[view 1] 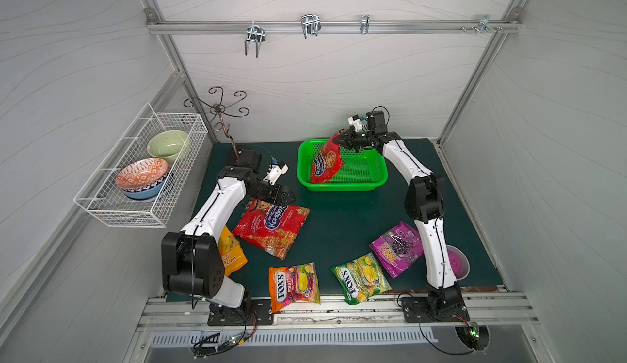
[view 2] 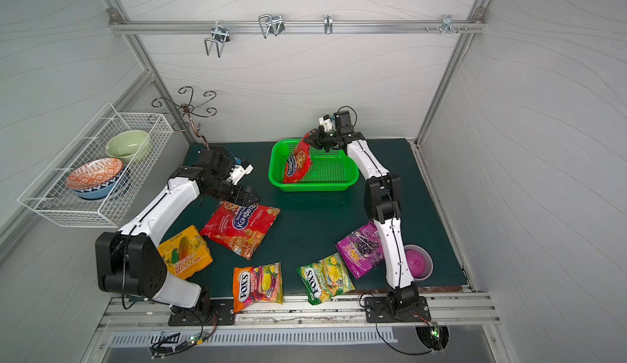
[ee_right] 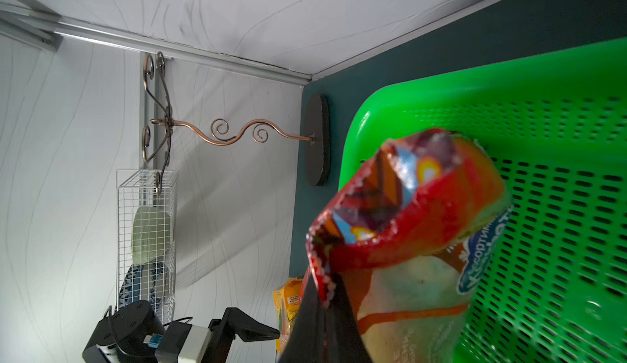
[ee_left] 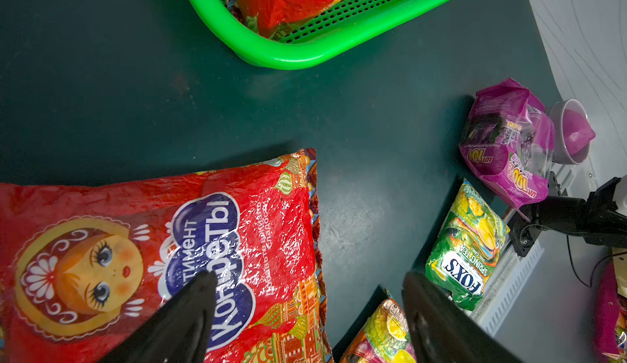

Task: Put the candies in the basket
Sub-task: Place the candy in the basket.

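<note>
The right claw [view 1: 342,139] is clenched on the top seam of a red candy bag [view 1: 326,164]. Pinching that thin edge lets the heavy body hang free over the green basket [view 1: 342,187]. The bag's long axis stands nearly upright, slightly tilted, with its lower end down inside the basket. The left claw [view 1: 289,197] hovers released over the second red bag [view 1: 271,227], which lies flat on the bench [view 1: 339,235], probably the next pickup.
</note>
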### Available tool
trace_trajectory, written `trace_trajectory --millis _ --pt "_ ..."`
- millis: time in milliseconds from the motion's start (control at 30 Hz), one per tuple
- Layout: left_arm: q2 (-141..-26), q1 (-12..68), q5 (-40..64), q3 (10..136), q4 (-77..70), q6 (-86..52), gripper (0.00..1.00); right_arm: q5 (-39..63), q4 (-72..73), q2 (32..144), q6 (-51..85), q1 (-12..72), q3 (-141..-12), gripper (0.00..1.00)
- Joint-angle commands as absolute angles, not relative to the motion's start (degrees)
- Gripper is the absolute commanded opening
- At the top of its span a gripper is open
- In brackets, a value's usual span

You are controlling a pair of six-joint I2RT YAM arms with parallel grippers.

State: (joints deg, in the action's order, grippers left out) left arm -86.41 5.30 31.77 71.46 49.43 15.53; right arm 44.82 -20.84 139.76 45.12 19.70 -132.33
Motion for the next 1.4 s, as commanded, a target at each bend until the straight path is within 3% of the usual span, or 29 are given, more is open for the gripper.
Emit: trace_trajectory --millis 0,67,300,433,867,1000,1100,1167,1367 --pt "-87.3 5.0 32.8 71.4 47.9 15.1 0.89 43.7 -26.7 135.1 38.7 19.4 -130.5 0.0" --pt "-87.5 5.1 32.8 71.5 48.0 15.0 0.89 42.5 -28.1 133.9 37.3 18.7 -129.1 0.01" --pt "-87.7 5.1 32.8 71.6 48.0 15.0 0.89 38.3 -38.2 131.1 30.1 16.7 -128.1 0.37" --pt "-87.5 5.1 32.6 71.5 47.9 15.1 0.89 30.3 -45.9 129.2 24.3 16.5 -127.3 0.43" --pt "-88.1 5.1 30.5 71.7 48.0 15.8 0.89 0.5 -64.9 128.0 9.3 20.3 -132.3 0.44" --pt "-87.9 5.1 29.7 71.5 48.0 16.2 0.89 5.3 -63.6 126.8 6.6 23.1 -133.3 0.4" --pt "-87.9 5.1 29.6 71.6 48.0 16.1 0.89 14.5 -59.3 127.6 8.8 24.1 -131.8 0.29" --pt "-87.7 5.1 29.4 71.6 48.0 16.2 0.89 13.9 -56.3 128.4 9.8 24.6 -129.7 0.22" --pt "-87.1 5.1 29.3 70.8 47.3 16.0 0.89 10.6 -49.2 131.9 12.8 25.6 -127.6 0.2"
